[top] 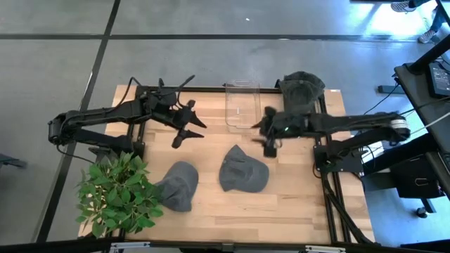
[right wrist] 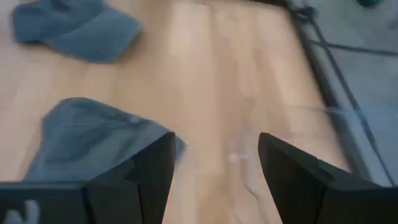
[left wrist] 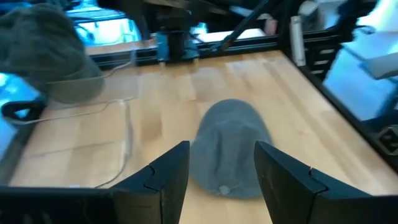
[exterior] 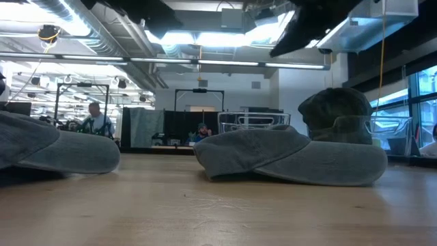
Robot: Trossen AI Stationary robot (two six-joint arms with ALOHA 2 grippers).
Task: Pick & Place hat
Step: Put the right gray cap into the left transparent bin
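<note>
I have the right end effector [top: 269, 143] spread and empty, above the bench [top: 295, 204]; the grey cap [top: 243, 172] lies just ahead, nearer it than the spread left end effector [top: 184, 131].

You have bare table [top: 295, 200] at 5 o'clock; the plant [top: 116, 193] blocks 8 o'clock, the clear bin [top: 241, 105] 12.

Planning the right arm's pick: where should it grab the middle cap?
Pinch the raised crown of the middle cap from above; it lies flat on the table, so its edges offer little to grip. The right end effector, open, hovers just beyond it.
</note>
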